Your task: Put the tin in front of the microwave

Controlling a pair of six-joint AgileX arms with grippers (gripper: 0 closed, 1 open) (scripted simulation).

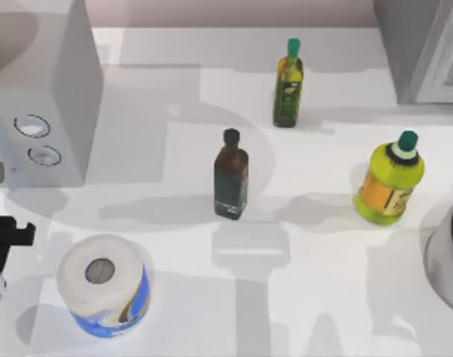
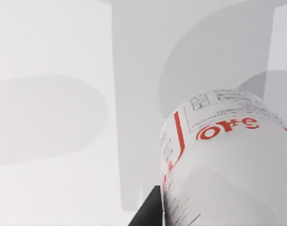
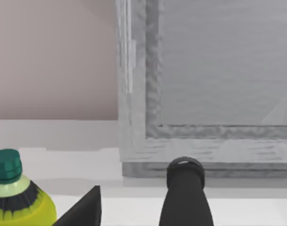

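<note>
The microwave (image 1: 44,97) is seen at the counter's (image 1: 315,297) far left, its two dials facing the front, beyond the left gripper (image 1: 4,238) at the left edge. The darker appliance (image 1: 427,44) stands at the far right corner. The paper roll (image 1: 103,286) stands just right of that gripper. Farther right are found a dark bottle (image 1: 230,175), a slim green bottle (image 1: 288,83) and a round yellow-green bottle (image 1: 390,178). The tin (image 2: 223,160) is seen close against a dark finger (image 2: 148,212) in the left wrist view; whether it is pinched cannot be told. The right gripper (image 3: 134,207) hangs near the darker appliance, fingers spread.
</note>
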